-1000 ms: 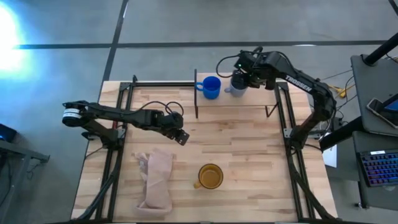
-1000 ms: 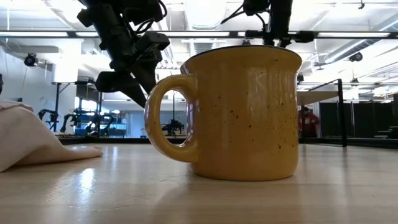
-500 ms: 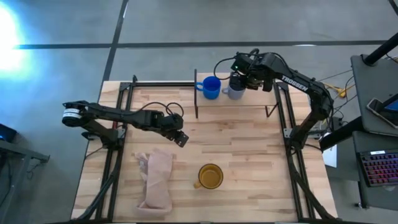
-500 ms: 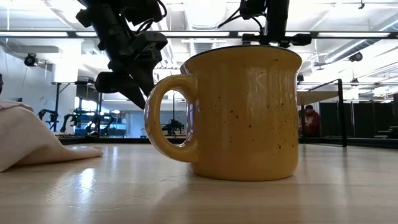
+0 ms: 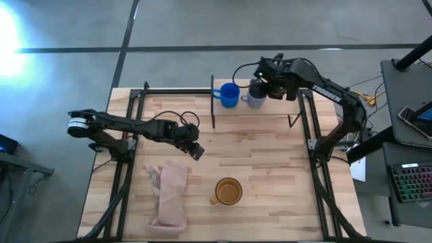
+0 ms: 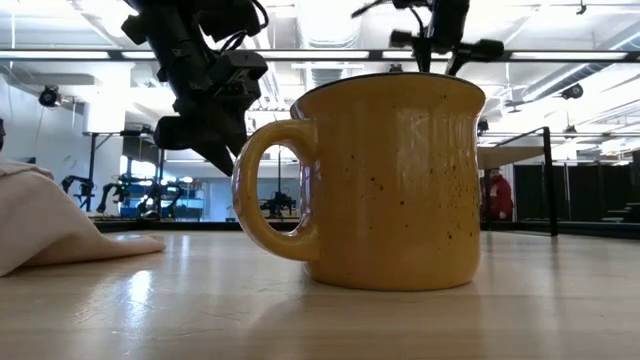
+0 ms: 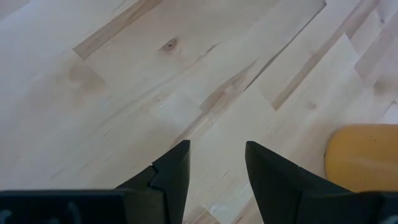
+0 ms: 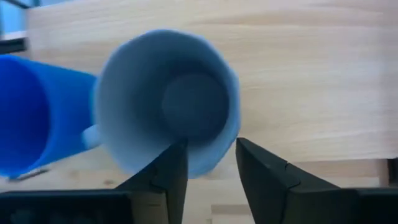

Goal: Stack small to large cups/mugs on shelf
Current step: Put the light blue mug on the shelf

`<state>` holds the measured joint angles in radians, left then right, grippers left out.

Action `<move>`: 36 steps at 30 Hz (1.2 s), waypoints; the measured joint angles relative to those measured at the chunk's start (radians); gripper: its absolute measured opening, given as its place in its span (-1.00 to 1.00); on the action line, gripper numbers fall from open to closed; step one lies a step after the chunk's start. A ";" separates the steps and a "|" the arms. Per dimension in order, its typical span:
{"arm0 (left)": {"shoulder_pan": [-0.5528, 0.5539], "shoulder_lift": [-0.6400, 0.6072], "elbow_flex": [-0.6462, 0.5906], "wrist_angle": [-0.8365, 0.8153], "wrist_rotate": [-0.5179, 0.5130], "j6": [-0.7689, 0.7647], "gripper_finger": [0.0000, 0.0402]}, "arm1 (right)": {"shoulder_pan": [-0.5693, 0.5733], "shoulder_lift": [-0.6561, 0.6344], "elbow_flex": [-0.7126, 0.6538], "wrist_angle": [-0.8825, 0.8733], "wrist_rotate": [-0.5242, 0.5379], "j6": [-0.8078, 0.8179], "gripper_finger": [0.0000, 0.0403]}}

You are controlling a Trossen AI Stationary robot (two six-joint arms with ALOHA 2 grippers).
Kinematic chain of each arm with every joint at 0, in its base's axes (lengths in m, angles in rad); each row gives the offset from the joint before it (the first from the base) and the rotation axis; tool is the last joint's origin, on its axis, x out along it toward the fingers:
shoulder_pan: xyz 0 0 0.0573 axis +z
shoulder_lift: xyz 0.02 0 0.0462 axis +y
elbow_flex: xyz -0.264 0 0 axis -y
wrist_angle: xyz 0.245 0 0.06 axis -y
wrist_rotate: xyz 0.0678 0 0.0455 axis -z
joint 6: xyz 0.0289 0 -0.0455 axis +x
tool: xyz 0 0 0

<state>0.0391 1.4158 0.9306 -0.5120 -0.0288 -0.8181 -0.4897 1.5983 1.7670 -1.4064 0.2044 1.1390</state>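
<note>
high view: right hand [image 5: 260, 90] has edged back from the grey-blue mug [image 5: 255, 95], fingers narrowly parted astride its rim, mug now standing on the shelf [image 5: 270, 106] beside the blue mug [image 5: 229, 95]. yellow mug [image 5: 229, 192] waits on the counter [image 5: 270, 169]; left hand [image 5: 196, 150] idles, narrowly open.

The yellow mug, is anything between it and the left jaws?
No. The left gripper hovers over bare tabletop, with the yellow mug beyond it. The pinkish cloth lies off to the side.
</note>
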 joint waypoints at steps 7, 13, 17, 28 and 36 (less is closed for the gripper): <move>0.000 0.000 0.000 0.008 0.000 0.014 -0.30 | 0.002 -0.048 0.028 -0.047 0.085 -0.017 -0.34; 0.000 0.000 0.000 0.008 -0.002 0.013 -0.30 | -0.027 -0.036 0.011 -0.100 0.084 -0.056 -0.54; 0.000 0.000 0.000 0.008 -0.002 0.009 -0.30 | -0.040 -0.031 0.004 -0.120 0.101 -0.084 -0.75; -0.001 0.000 0.000 0.008 -0.001 -0.016 -0.30 | -0.126 -0.032 -0.067 -0.151 0.053 -0.175 -0.96; 0.000 0.000 0.000 0.007 0.000 -0.017 -0.30 | -0.161 -0.032 -0.130 -0.020 0.023 -0.222 -0.96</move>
<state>0.0390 1.4155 0.9310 -0.5049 -0.0292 -0.8349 -0.6502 1.5665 1.6373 -1.4267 0.2276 0.9172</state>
